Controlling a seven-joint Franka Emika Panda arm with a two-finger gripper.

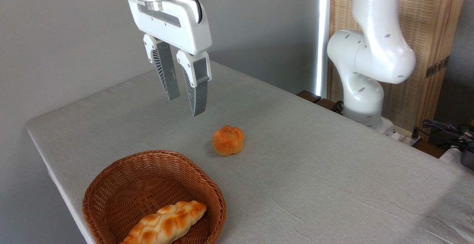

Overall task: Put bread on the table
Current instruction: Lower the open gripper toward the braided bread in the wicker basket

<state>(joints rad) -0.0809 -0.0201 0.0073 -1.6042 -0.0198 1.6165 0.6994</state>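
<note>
The loaf (164,225) lies in the basket (111,184) at the near left corner of the desk (314,155), slanting across the basket floor with one pointed end up toward the right and the other running down out of view at the bottom edge. It looks light and soft, a braided thing that would give under pressure, so I judge a gentle squeeze is enough and a hard one would dent it. Its surface seems matte, not slippery. The best hold, I think, is across the narrow width at the middle of the braid, fingers on either long side, since the ends taper and could slide out.

My pincer (184,99) hangs high over the middle of the desk, wide open and empty. The loaf is well below it and toward the near edge, with the basket wall between. A small round bun (227,140) sits on the cloth, nearer to my pincer than the loaf is.
</note>
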